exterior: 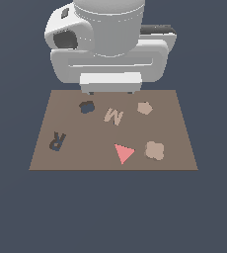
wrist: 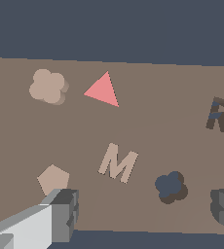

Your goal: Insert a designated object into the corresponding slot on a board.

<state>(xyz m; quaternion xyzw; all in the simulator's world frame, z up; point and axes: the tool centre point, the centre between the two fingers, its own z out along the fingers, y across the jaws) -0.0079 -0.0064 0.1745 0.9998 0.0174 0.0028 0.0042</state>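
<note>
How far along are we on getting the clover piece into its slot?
Nothing looks done yet. The clover piece lies flat on the board, near the red triangle, well apart from the flower-shaped slot, which is unfilled. The gripper holds nothing; in the wrist view its jaws stand wide apart, above the M piece. Left to do: reach the clover, grasp it, carry it over, insert it.

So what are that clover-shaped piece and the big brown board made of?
Hard to say: this is a simulator's render. The clover piece looks like pale unfinished wood or matte plastic: flat tan, no shine, a visible edge thickness. The board reads as matte brown wood or fibreboard, evenly coloured, no grain or gloss. Neither shows real texture.
</note>
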